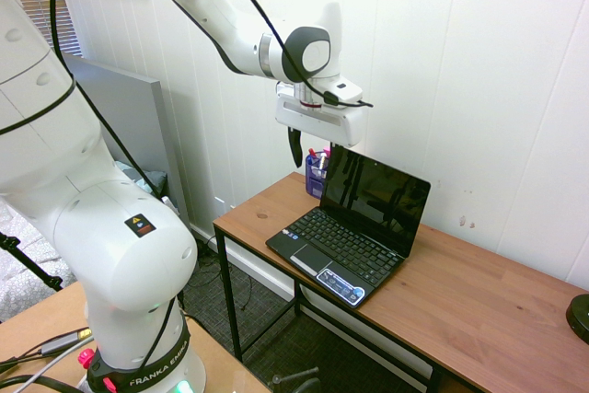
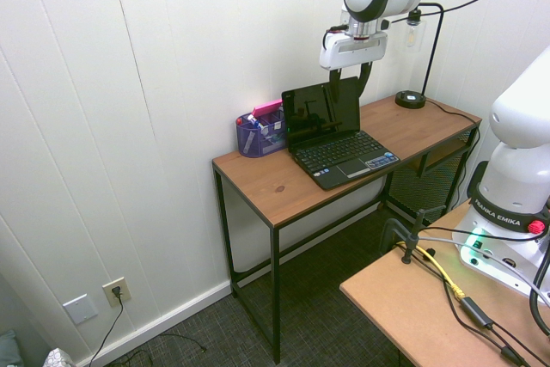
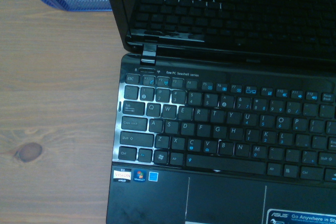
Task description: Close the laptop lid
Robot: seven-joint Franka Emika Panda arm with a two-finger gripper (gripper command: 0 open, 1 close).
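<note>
A small black netbook stands open on the wooden desk [image 1: 488, 306]. The laptop lid [image 1: 375, 195] is raised a little past upright, its glossy dark screen facing the keyboard [image 1: 342, 244]. My gripper [image 2: 350, 82] hangs in front of the lid's screen, open, touching nothing. One dark finger [image 1: 294, 146] shows beside the lid's upper corner. The second exterior view shows the lid [image 2: 320, 109] from the front. The wrist view looks down on the lid [image 3: 236, 9], its hinge and the keyboard [image 3: 220, 129].
A blue mesh pen holder [image 2: 260, 135] stands on the desk [image 2: 266, 186] beside the lid, close to the wall. A black lamp base [image 2: 411, 99] sits at the desk's other end. The white wall runs right behind the laptop.
</note>
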